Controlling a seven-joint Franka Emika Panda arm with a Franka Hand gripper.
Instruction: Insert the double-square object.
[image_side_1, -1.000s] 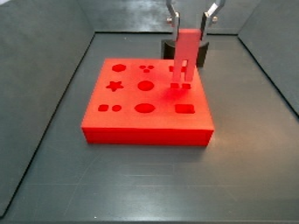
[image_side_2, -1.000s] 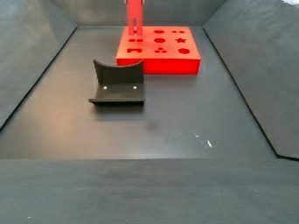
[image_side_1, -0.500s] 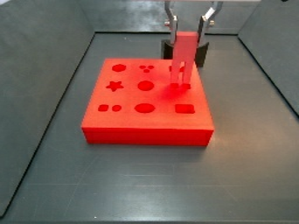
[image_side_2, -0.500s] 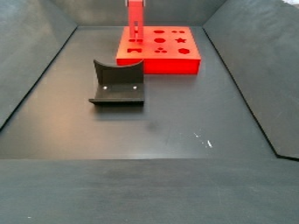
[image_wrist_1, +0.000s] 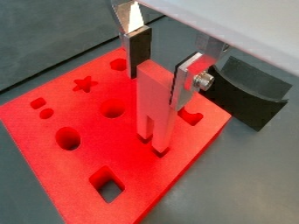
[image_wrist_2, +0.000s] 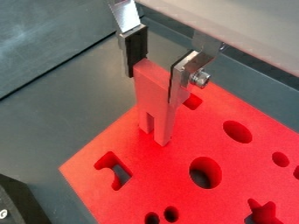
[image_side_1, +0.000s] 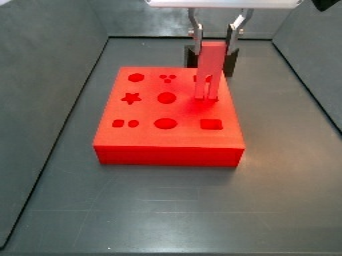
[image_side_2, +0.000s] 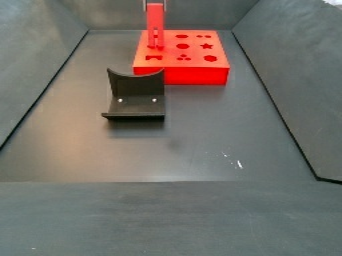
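Alignment governs this step. The peg is clamped upright in the gripper, its two prongs at the board surface near the right edge. Both prongs should be squared over their holes, then pressed straight down without tilt.

- Light is even and soft, coming from above; the floor shows pale glare.
- The gripper, above the board, looks blurred at its nearest parts.
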